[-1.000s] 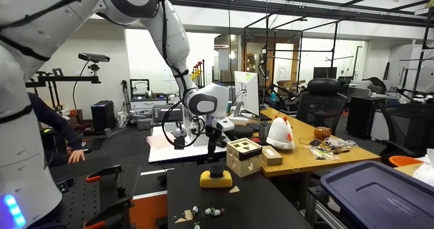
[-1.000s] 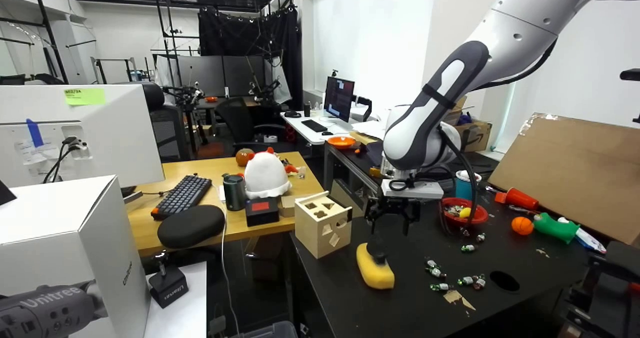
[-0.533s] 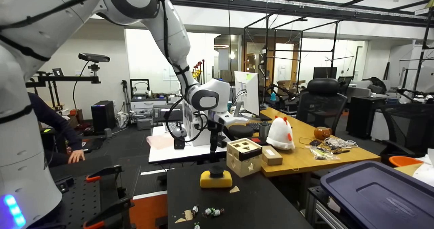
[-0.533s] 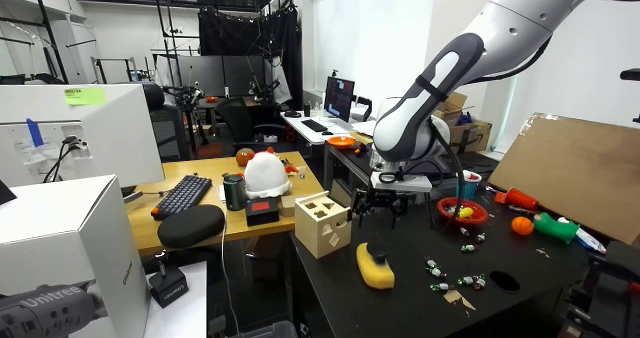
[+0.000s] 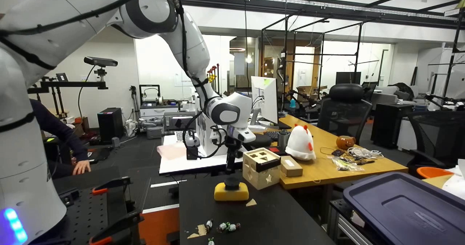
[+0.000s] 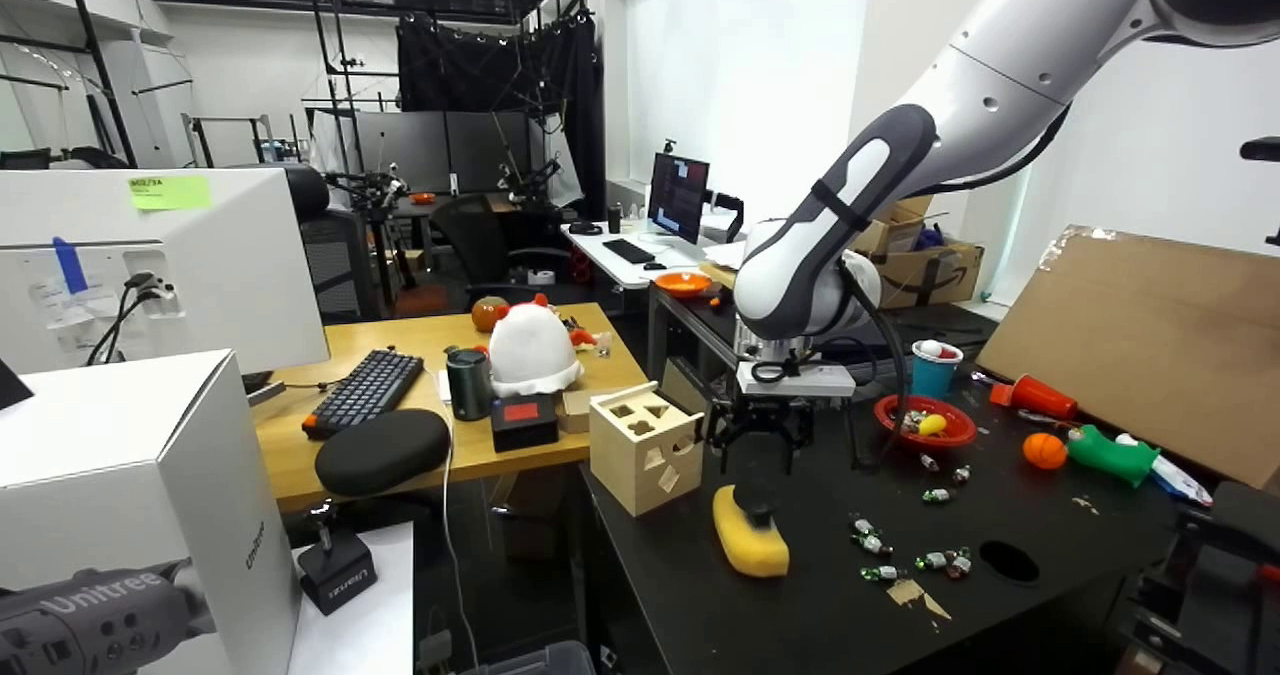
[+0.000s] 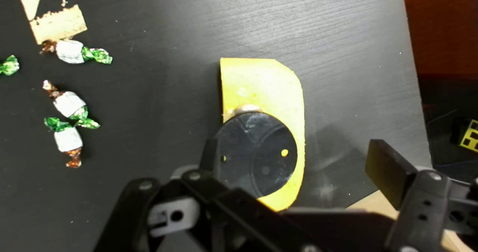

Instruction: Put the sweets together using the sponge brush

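Jaws spread wide and gripping nothing, the gripper (image 7: pixel 297 156) has just dipped towards the sponge brush (image 7: pixel 263 132), which rests on the black table (image 7: pixel 168 39) exactly where it was, so I'd call this lining up for a grasp, with no sweeping begun. One jaw hides part of its round black handle (image 7: pixel 257 153), and I can't tell whether they touch. Beyond, apart from the brush, the twist-wrapped sweets (image 7: pixel 69 103) lie unmoved and scattered, one cut off by the wrist view's edge.

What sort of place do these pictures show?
Probably a robotics lab that doubles as an office: a robot arm, a computer monitor and a black office chair are in view.
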### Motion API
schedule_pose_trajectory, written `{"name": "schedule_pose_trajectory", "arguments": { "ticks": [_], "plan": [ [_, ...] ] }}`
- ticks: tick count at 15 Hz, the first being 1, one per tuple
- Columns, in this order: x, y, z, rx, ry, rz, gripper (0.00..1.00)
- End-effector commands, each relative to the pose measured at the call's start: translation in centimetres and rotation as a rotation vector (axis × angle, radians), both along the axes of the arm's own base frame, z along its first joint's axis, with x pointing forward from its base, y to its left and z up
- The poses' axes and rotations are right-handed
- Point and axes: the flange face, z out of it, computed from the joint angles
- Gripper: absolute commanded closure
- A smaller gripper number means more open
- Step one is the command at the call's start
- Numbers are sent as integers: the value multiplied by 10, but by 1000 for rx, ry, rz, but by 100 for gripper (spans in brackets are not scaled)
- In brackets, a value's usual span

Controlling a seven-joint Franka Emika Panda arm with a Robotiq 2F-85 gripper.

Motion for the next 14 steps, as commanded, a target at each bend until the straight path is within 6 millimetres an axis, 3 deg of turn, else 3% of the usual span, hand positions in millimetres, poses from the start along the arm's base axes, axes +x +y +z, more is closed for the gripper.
{"name": "schedule_pose_trajectory", "arguments": {
  "ticks": [1, 14],
  "plan": [
    [9, -7, -5, -2, 40, 9, 0],
    [24, -24, -37, 17, 89, 29, 0]
  ]
}}
